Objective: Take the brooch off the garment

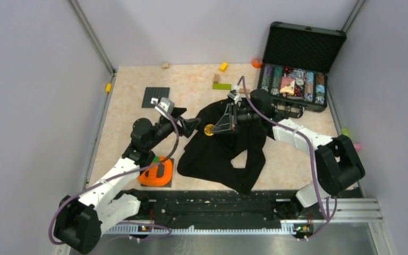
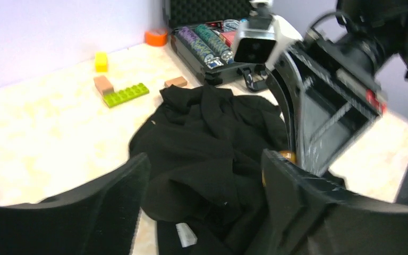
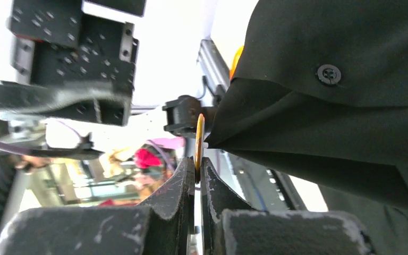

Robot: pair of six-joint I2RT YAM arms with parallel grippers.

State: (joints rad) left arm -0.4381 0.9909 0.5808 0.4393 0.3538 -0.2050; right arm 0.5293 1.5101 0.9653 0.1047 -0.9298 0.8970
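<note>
Between the tips of the right claw (image 3: pixel 196 172) stands the brooch (image 3: pixel 199 141), a thin round disc seen edge-on, yellowish along its rim. The claw is clamped on its lower edge, jaws pressed together with only the disc between them. Just beyond the tips and to one side, the black garment (image 3: pixel 324 106) gathers to a point against the disc's face, so the brooch looks to be fastened there. A dark button (image 3: pixel 329 74) sits further along the same fold.

It should handle as a light, stiff, slick little plate: the rim is the sensible hold, since the flat faces offer pads little purchase. The cloth is soft and limp, so it will likely trail after any pull rather than release the fastening.

Facing the right claw from the other side of the disc, the left claw (image 2: pixel 202 191) has its jaws wide apart, holding nothing, with folds of the garment lying between and beyond its fingers (image 2: pixel 111 196). A pinch on cloth close beside the brooch would anchor it. The brooch and the cloth fastened to it are held up above the pale desk (image 1: pixel 133 106).
</note>
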